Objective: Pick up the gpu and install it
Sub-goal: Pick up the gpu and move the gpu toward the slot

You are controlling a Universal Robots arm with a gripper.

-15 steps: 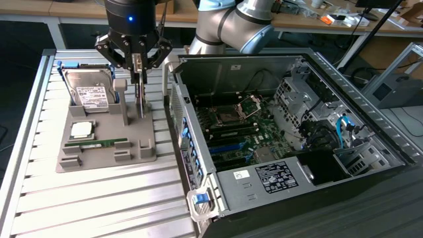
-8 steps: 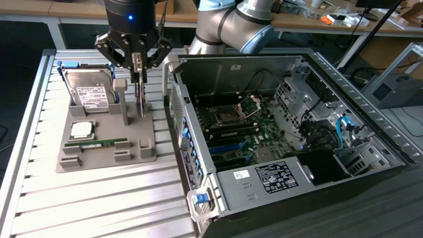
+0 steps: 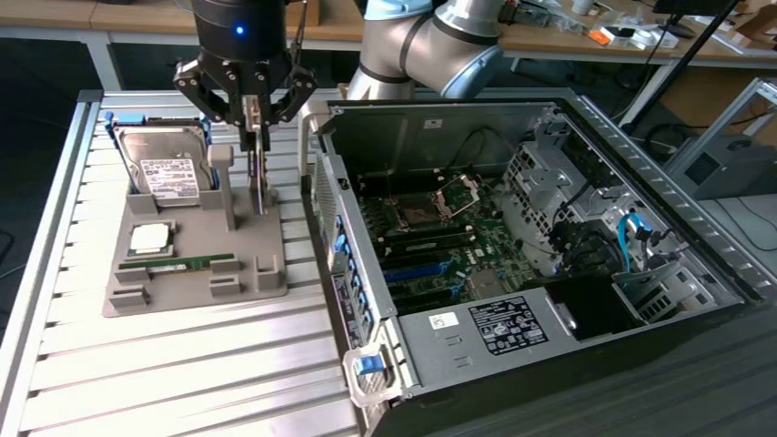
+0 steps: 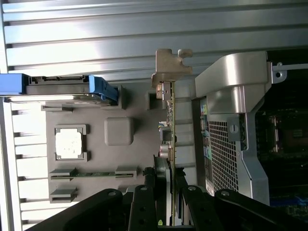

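Pick-up step: gpu [image 3: 258,177] clamped edge-on between the gripper [image 3: 250,135] jaws, upright in grey stand [image 3: 195,293]; straight vertical lift judged necessary.

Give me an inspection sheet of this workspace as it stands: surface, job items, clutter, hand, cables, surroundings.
Surface: ribbed metal table carrying a grey parts holder and an open computer case.
Job's things: gpu standing on edge over the holder, silver bracket at one end; whether it is clear of the holder cannot be told.
Clutter: hard drive, processor chip and memory stick in the holder.
Hand: hand shut on the gpu's upper edge.
Cables: blue cables inside the case.
Surroundings: wooden benches behind, with small items on them.
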